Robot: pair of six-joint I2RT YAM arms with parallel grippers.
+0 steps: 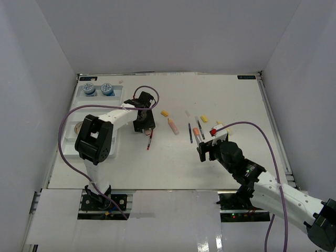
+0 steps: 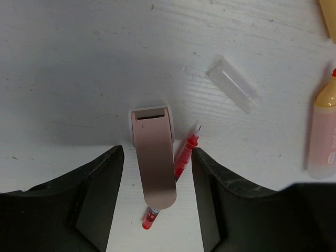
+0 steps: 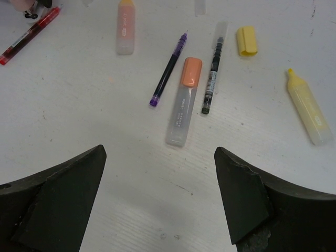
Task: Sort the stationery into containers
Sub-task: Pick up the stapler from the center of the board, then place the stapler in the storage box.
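Note:
My left gripper is open over the table just right of the white tray. In the left wrist view its fingers stand either side of a pink flat item with a white end, with gaps on both sides. A red pen lies partly under that item and also shows in the top view. My right gripper is open and empty, short of an orange-capped marker, a purple pen and a black pen.
Two blue-white tubs sit in the tray's far compartment. A tan roll is partly hidden by the left arm. A pink marker, yellow caps and a yellow marker lie mid-table. A clear cap lies near the pink item.

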